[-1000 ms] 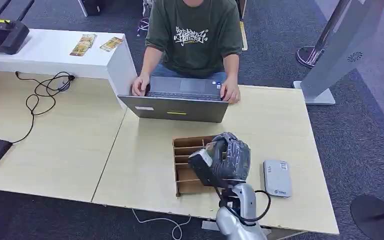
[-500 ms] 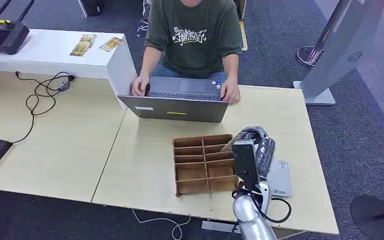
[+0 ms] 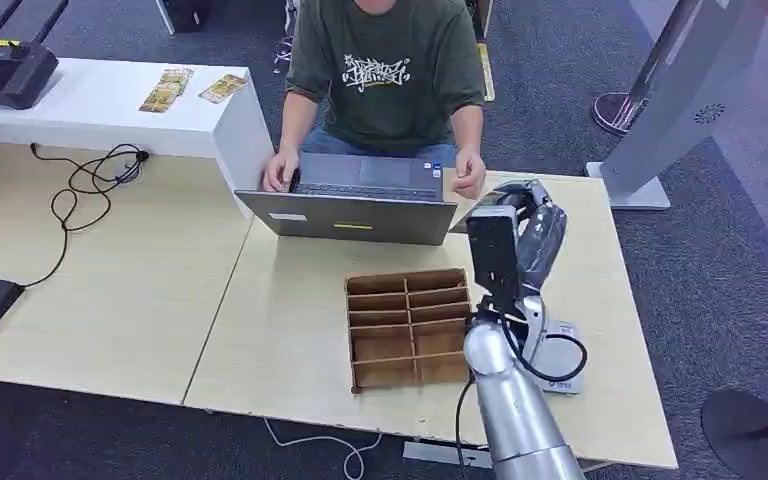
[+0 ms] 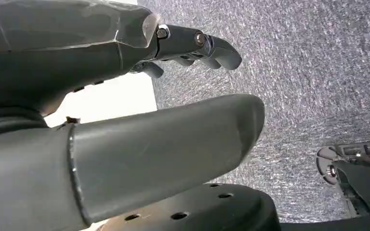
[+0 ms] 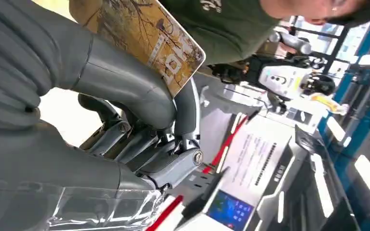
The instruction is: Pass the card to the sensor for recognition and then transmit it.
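Note:
My right hand is raised above the table's far right part, just right of the laptop and close to the person's hand. It pinches a yellow-brown picture card between the thumb and the fingers, seen close in the right wrist view. The white card sensor lies flat on the table near the front right edge, partly hidden behind my forearm. My left hand hangs over grey carpet with its fingers apart and nothing in it.
A brown cardboard divider box sits left of my forearm. A person sits at a grey laptop across the table. A white shelf with two cards, a black cable and a kiosk stand surround the table.
My right hand with the card moved from above the divider box rightward over the sensor, then rose and went forward to beside the laptop. The person's hand shifted slightly.

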### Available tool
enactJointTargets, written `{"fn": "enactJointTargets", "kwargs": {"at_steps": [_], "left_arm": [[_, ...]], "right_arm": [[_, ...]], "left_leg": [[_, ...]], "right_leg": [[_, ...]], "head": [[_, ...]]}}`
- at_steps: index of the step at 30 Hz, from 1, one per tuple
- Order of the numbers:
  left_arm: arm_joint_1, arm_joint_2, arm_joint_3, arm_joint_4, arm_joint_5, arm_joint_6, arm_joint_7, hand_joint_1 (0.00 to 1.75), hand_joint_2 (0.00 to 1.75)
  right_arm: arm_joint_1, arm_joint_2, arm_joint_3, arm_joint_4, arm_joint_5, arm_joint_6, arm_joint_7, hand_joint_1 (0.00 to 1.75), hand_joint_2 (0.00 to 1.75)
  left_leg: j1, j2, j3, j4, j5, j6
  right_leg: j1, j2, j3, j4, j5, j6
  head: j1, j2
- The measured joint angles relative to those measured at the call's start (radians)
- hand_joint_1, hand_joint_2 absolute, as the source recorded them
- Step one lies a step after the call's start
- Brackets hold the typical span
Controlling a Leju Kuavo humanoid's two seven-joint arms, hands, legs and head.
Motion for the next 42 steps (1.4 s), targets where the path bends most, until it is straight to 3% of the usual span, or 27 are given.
{"fn": "enactJointTargets", "kwargs": {"at_steps": [12,23,32,35,42], "left_arm": [[-0.012,-0.004,-0.037,0.000,-0.002,-0.023,-0.002,0.00,0.00],[-0.014,-0.008,-0.086,0.000,-0.002,-0.042,-0.013,0.00,0.00],[-0.014,-0.008,-0.100,0.000,-0.002,-0.042,-0.014,0.00,0.00],[-0.014,-0.007,-0.106,0.001,0.197,-0.042,-0.014,0.00,0.00],[-0.014,-0.006,-0.114,0.001,0.230,-0.042,-0.015,0.00,0.00]], "right_arm": [[-0.278,0.001,-0.024,0.157,0.208,0.000,0.143,1.75,1.75],[-0.481,0.001,-0.065,0.407,0.406,-0.001,0.252,1.75,1.75],[-0.528,0.001,-0.122,0.521,0.486,-0.002,0.271,1.75,1.75],[-0.528,0.001,-0.137,0.532,0.511,-0.002,0.271,1.75,1.75],[-0.528,0.001,-0.158,0.546,0.530,-0.002,0.272,1.75,1.75]], "left_leg": [[0.000,0.000,0.000,0.000,0.000,0.000],[0.000,0.000,0.000,0.000,0.000,0.000],[0.000,-0.001,0.000,0.000,0.000,0.000],[0.000,-0.001,0.000,0.000,0.000,0.000],[0.000,-0.001,0.000,0.000,0.000,0.000]], "right_leg": [[0.000,0.000,0.000,0.001,0.000,0.000],[0.000,0.000,0.000,0.001,0.000,0.000],[0.000,0.000,0.000,0.001,0.000,0.000],[0.000,0.000,0.000,0.001,0.000,0.000],[0.000,0.000,0.000,0.001,0.000,0.000]], "head": [[0.000,0.000],[0.000,0.000],[0.000,0.000],[0.000,0.000],[0.000,0.000]]}}
